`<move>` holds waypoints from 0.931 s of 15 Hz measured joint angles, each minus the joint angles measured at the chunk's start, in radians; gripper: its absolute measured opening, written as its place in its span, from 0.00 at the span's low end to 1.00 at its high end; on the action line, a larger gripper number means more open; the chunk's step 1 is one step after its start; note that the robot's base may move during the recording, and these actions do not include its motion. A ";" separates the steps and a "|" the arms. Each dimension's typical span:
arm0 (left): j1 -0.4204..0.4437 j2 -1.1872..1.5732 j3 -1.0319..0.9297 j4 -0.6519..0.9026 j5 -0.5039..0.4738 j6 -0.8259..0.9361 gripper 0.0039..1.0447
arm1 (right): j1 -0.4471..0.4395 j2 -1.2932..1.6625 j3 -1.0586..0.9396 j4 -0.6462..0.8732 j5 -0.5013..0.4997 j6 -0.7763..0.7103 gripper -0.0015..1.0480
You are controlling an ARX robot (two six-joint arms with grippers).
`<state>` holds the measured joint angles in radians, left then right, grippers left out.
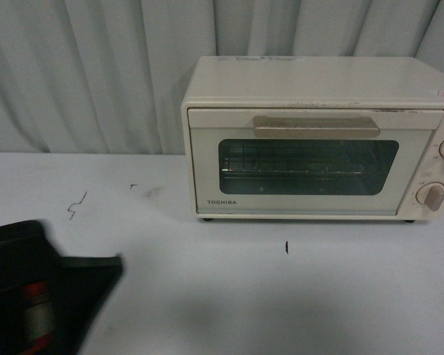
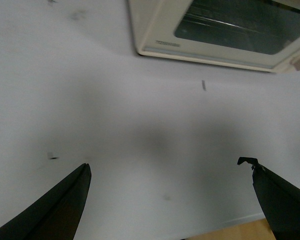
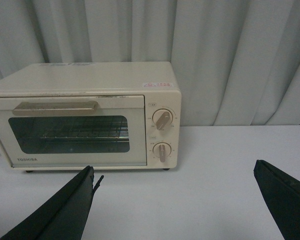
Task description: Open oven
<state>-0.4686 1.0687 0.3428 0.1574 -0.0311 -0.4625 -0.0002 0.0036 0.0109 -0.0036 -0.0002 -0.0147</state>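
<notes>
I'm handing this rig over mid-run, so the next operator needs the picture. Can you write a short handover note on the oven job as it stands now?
Left gripper: open, empty, over the bare table, short of the oven.
Right gripper: open, empty, facing the oven's front, apart from it.
Oven: on the table, against the curtain. Its door is shut, and the bar handle along the door's top edge is untouched.
Done: nothing on the door yet.
Left: bring a gripper to the handle, close on it, and pull the door down.
</notes>
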 joint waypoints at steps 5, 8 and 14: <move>-0.157 0.582 0.204 0.187 0.039 -0.269 0.94 | 0.000 0.000 0.000 0.000 0.000 0.000 0.94; -0.179 0.717 0.264 0.236 0.061 -0.372 0.94 | 0.000 0.000 0.000 0.000 0.000 0.000 0.94; -0.169 0.925 0.418 0.370 0.106 -0.658 0.94 | 0.000 0.000 0.000 0.000 0.000 0.000 0.94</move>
<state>-0.6380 1.9942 0.7612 0.5274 0.0750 -1.1206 -0.0002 0.0036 0.0109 -0.0036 -0.0002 -0.0147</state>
